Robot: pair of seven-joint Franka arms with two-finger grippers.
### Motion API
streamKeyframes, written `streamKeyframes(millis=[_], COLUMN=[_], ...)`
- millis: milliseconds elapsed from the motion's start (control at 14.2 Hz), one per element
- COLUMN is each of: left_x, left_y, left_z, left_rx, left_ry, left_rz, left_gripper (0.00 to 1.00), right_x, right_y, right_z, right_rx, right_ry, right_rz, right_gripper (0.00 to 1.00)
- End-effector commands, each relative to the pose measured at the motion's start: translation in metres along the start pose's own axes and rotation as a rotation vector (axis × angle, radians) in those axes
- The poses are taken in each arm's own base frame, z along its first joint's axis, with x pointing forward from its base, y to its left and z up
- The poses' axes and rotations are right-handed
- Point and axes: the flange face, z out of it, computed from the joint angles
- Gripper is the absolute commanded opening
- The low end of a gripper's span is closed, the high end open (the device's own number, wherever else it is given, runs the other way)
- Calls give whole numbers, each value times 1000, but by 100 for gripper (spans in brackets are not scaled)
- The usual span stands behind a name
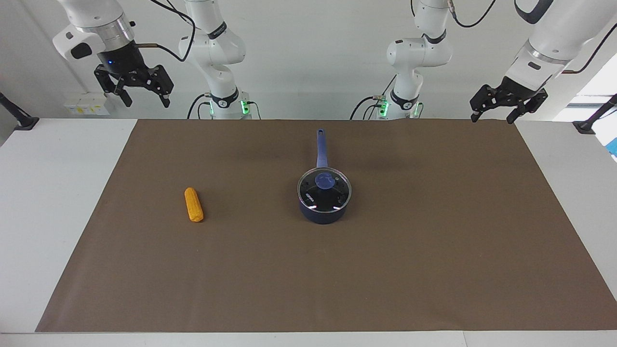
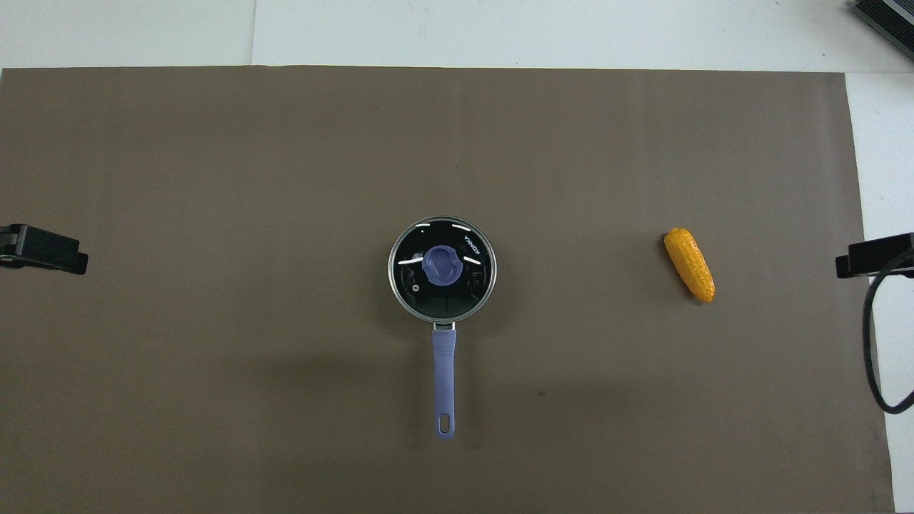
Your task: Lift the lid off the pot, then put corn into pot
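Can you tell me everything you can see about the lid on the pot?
The lid is a round, see-through disc that looks like glass, with a thin shiny metal rim, small white lettering and a blue knob in the middle. It lies flat and closed on the dark blue pot, covering its whole mouth. The pot stands mid-table on the brown mat. Only the pot touches the lid; no robot part is near it.

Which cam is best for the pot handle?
Overhead view: the pot's handle lies full length, pointing toward the robots, hanging hole visible at its end. The facing view shows the handle foreshortened above the lid, with no hole discernible.
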Motion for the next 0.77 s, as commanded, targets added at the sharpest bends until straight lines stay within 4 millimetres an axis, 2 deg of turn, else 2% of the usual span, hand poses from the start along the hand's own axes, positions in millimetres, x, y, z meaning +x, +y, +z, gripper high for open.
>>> streamKeyframes(millis=[0,281,351,703], left_x=[-2,1,1,8], left_y=[12,38,50,77], left_z=[6,24,30,66], left_rx=[12,16,19,22], left_ry=[-22,-42,-51,-44], left_rz=[6,-33,-35,7], left_gripper=[100,100,100,100], right_x=[-3,-3,-3,-3], right_y=[0,-1,-1,0], right_z=[0,0,0,0], right_rx=[-5,-3,-3,-5], right_ry=[11,11,11,11], right_rz=[10,10,10,10], right_gripper=[100,100,100,100])
